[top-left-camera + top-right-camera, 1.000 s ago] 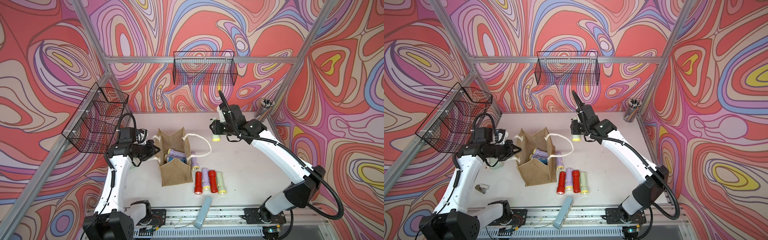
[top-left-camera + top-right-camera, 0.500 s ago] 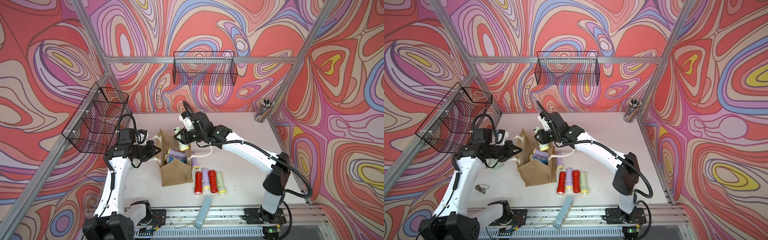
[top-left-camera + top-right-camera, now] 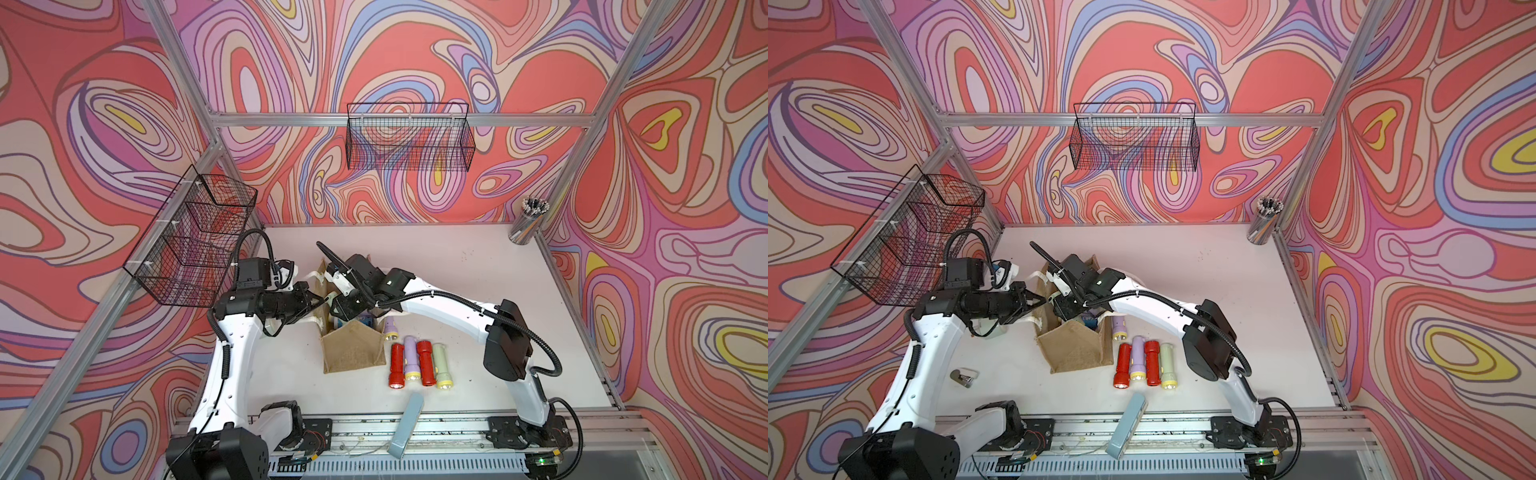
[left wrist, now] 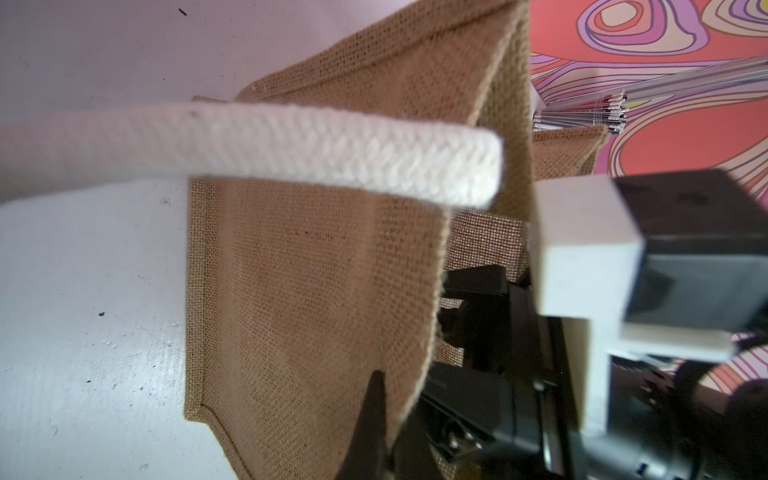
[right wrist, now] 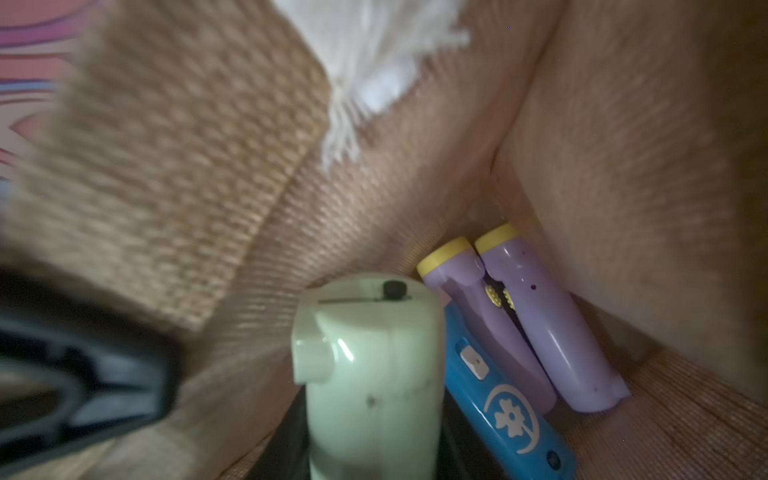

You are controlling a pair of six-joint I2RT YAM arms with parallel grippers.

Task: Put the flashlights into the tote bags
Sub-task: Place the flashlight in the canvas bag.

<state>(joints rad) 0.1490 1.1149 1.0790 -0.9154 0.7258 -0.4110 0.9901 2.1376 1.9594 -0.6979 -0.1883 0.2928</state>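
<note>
1. Taking 12 o'clock as the far wall in both top views, my left hand (image 3: 316, 301) is pressed together on the side wall of the boxy tan burlap tote bag (image 3: 353, 353). It pinches the cloth at the bag's 10 o'clock rim.
2. In the left wrist view one black finger (image 4: 370, 415) lies against the outside of that wall, and a thick white rope handle (image 4: 291, 145) crosses in front of the wall.
3. My right hand (image 3: 344, 308) reaches into the bag's open mouth from 3 o'clock, pinching a pale green plastic flashlight (image 5: 370, 374) by its body.
4. On the bag's floor lies a pair of lilac flashlights with yellow heads (image 5: 552, 332), touching side by side. A blue flashlight with a white flower print (image 5: 503, 403) lies just beside them.
5. On the pale counter (image 3: 457, 266), at 4 o'clock of the bag, four lie in a touching row: a red flashlight (image 3: 397, 365), a lilac flashlight (image 3: 410, 358), a second red flashlight (image 3: 424, 362) and a pale green flashlight (image 3: 441, 365).
6. A fifth, short lilac flashlight (image 3: 390, 328) lies just beside the bag's 3 o'clock wall.
7. A flat grey-blue bar (image 3: 405, 424) lies at 6 o'clock, across the counter's near edge.
</note>
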